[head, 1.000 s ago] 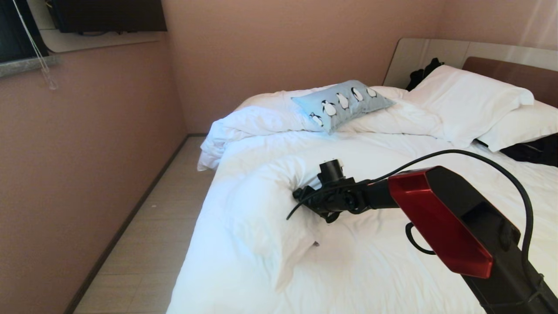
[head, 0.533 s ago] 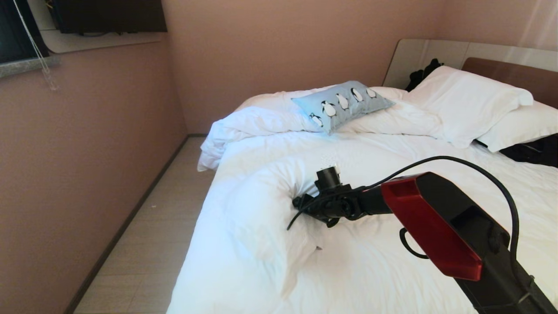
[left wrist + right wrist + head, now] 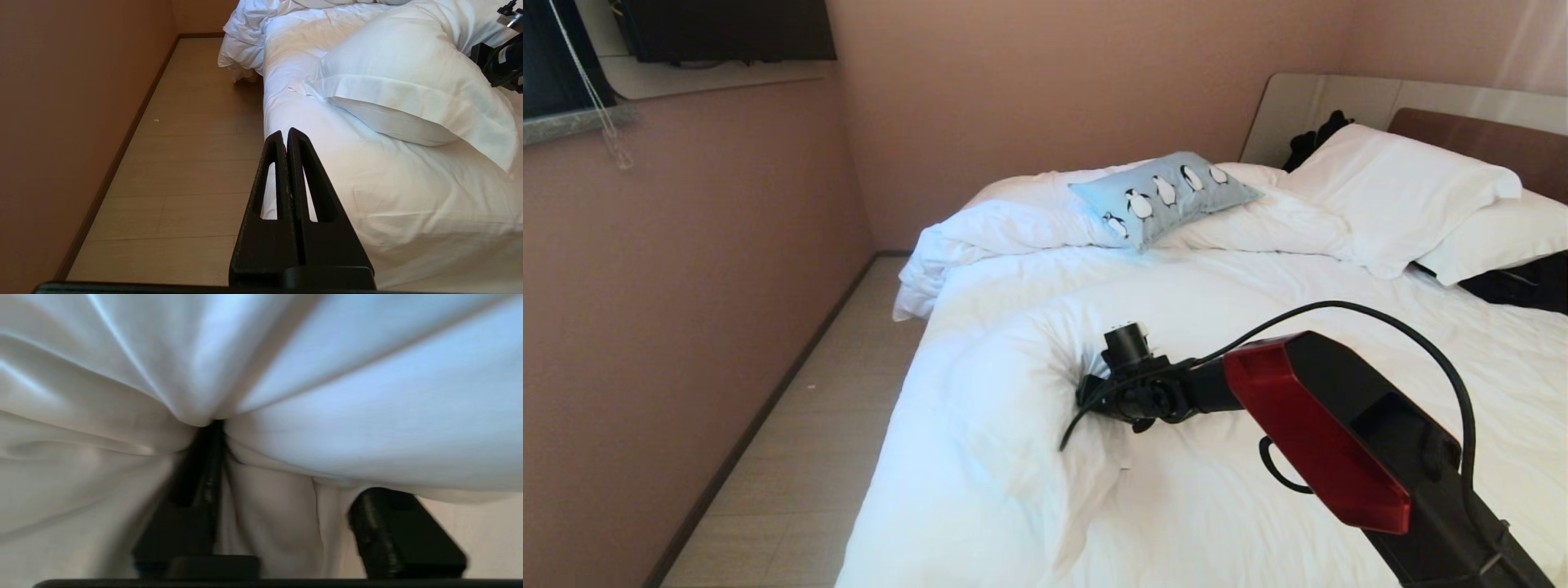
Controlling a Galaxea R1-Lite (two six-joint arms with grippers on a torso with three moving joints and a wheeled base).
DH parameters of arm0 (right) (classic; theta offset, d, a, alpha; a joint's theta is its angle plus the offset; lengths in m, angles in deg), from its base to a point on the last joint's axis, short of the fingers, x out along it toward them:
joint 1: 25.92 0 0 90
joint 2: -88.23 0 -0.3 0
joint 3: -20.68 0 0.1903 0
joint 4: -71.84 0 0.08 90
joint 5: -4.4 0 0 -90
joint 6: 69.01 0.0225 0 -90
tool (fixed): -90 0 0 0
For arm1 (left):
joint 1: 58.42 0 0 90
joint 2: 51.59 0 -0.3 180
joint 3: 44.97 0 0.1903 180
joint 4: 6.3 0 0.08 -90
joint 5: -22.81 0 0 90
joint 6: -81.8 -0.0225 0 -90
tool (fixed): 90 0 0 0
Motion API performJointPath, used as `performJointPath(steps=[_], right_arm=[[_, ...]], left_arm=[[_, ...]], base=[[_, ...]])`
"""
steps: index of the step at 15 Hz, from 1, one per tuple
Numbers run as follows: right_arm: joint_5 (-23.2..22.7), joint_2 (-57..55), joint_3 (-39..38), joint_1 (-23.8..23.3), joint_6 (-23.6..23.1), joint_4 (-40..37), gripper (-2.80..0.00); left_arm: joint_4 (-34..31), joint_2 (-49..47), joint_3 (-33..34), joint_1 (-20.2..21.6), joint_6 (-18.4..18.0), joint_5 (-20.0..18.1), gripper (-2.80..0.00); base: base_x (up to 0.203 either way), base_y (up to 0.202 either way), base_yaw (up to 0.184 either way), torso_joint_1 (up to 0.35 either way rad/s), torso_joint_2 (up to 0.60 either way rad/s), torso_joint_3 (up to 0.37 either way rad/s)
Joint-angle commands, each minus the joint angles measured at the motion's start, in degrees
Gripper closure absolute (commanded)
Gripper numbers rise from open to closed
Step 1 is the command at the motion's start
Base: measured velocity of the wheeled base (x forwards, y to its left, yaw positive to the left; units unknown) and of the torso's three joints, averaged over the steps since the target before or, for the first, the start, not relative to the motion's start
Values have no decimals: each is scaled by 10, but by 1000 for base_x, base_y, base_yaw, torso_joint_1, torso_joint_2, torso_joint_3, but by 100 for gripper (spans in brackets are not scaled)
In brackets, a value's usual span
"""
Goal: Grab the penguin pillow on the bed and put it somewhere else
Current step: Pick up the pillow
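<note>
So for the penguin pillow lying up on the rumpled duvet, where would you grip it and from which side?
Probably the near corner of the penguin pillow, approached from the foot of the bed. That corner overhangs the bunched duvet toward the robot, so fingers could close over its thin edge. The right gripper sits far short, in a white pillow.

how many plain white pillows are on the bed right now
3. Two are stacked by the headboard, the upper pillow on the lower pillow. The near pillow lies at the bed's near left edge, beside the right gripper. Others may be hidden.
</note>
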Motion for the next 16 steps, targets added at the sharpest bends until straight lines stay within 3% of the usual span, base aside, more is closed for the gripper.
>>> performJointPath(steps=[1,9,16], right_arm=[[0,-2,0,0,4,0,0],[-2,41,-4,0,50,-6,0],[-4,173,-13,-28,108,-47,0]], left_arm=[[0,0,1,0,0,0,0],[0,-1,0,0,0,0,0],[0,0,1,0,0,0,0]], base=[[0,0,0,0,0,0],[0,0,0,0,0,0],[0,0,0,0,0,0]])
